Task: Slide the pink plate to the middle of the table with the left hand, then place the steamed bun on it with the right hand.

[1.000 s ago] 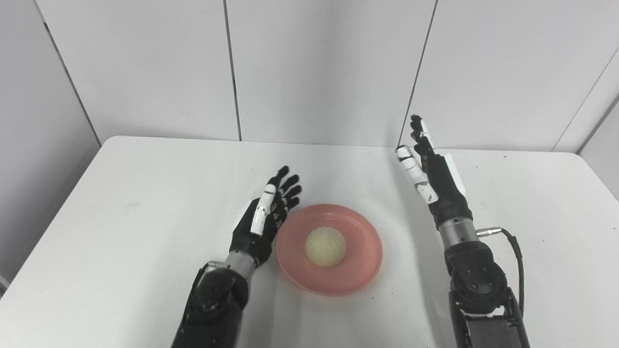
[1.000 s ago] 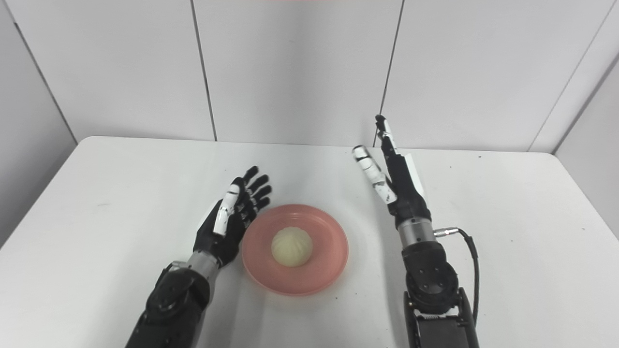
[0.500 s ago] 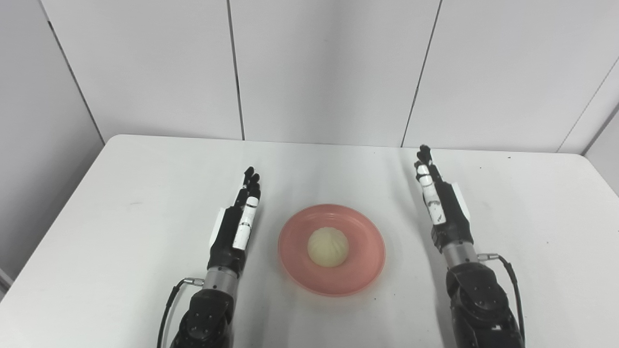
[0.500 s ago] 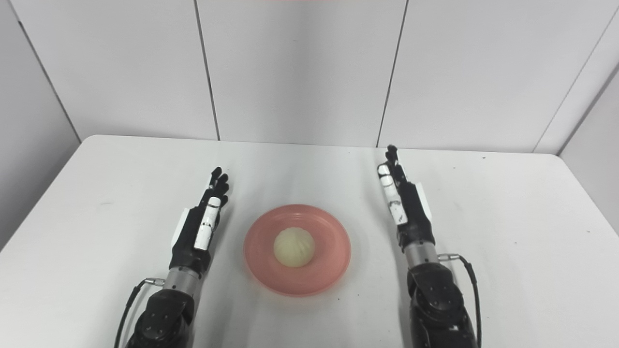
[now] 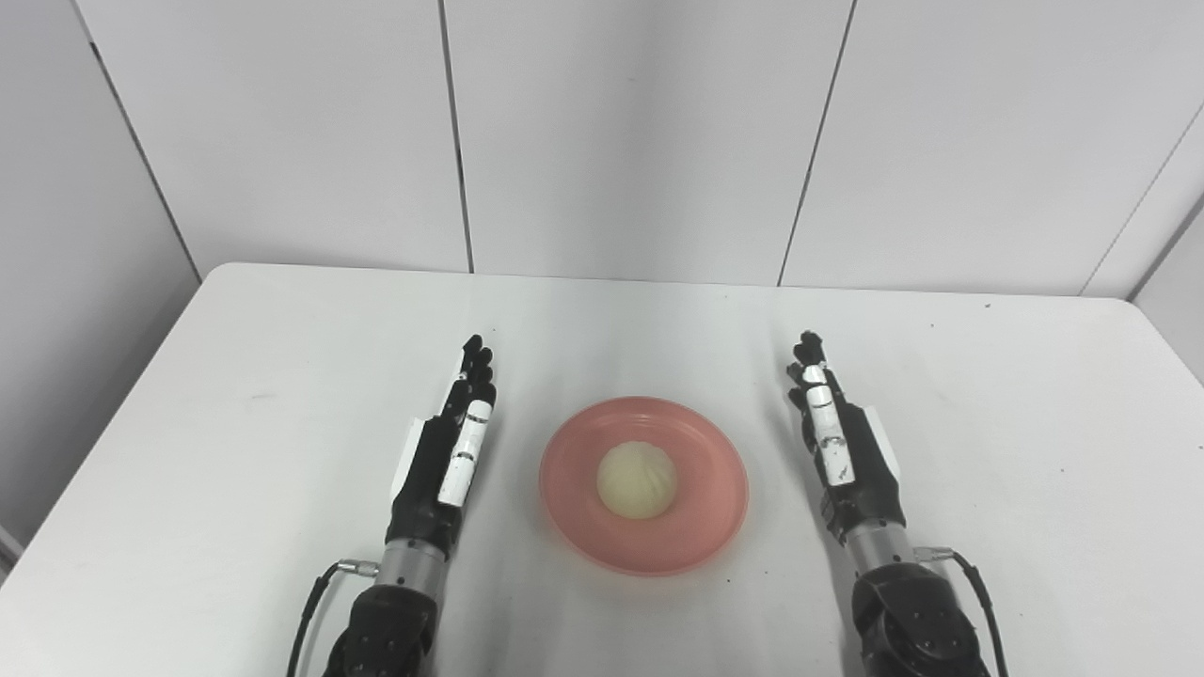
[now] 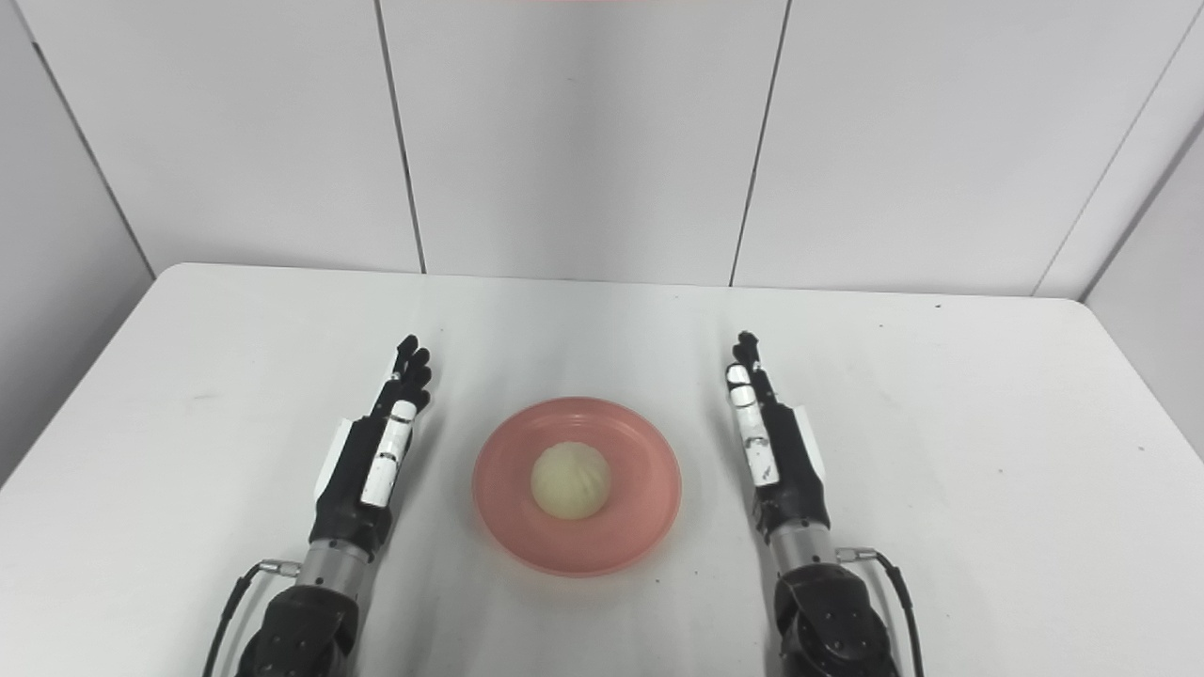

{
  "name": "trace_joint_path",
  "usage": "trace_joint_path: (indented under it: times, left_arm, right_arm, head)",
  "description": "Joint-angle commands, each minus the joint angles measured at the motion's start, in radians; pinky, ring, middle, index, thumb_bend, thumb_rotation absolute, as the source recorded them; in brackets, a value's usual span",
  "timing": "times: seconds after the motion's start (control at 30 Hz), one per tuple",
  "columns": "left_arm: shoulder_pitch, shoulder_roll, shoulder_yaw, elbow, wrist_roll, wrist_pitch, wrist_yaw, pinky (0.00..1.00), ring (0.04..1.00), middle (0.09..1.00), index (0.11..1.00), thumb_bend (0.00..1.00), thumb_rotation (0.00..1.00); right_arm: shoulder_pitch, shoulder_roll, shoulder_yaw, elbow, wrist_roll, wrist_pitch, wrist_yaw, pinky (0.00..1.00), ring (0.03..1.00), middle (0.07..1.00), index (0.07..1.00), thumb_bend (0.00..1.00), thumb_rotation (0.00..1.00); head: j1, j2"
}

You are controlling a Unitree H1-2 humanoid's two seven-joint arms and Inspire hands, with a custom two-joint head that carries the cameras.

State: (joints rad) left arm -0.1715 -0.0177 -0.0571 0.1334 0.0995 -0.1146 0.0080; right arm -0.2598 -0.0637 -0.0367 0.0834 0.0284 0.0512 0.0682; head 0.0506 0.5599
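A pink plate lies near the middle of the white table, toward its front edge. A pale steamed bun sits in the plate's centre. My left hand rests open on the table left of the plate, fingers straight and pointing away, holding nothing. On the plate's other side my right hand lies open the same way, also empty. Neither hand touches the plate. In the right eye view the bun and plate sit between the left hand and right hand.
The white table ends at a grey panelled wall behind. Thin cables run from both wrists near the table's front edge.
Both hands have drawn back toward the front edge and now rest palms inward beside the plate. The right hand came down from a raised pose; the left moved away from the plate's rim.
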Motion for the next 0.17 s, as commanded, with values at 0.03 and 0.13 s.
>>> trace_joint_path:
  times: [0.03,0.13]
  left_arm:
    - [0.065,0.006,0.004,0.013,-0.030,0.034,-0.018,0.98,0.987,1.000,0.996,0.37,1.00]
    - [0.075,0.007,0.008,0.001,-0.049,0.054,-0.029,0.98,0.984,1.000,0.998,0.37,1.00]
  right_arm:
    - [-0.001,0.011,0.003,-0.038,0.022,0.008,0.005,1.00,1.000,1.000,1.000,0.21,1.00]
    - [0.003,0.017,0.007,-0.036,0.028,0.005,0.004,0.99,0.998,1.000,1.000,0.20,1.00]
  head:
    - [0.001,0.002]
    - [0.003,0.004]
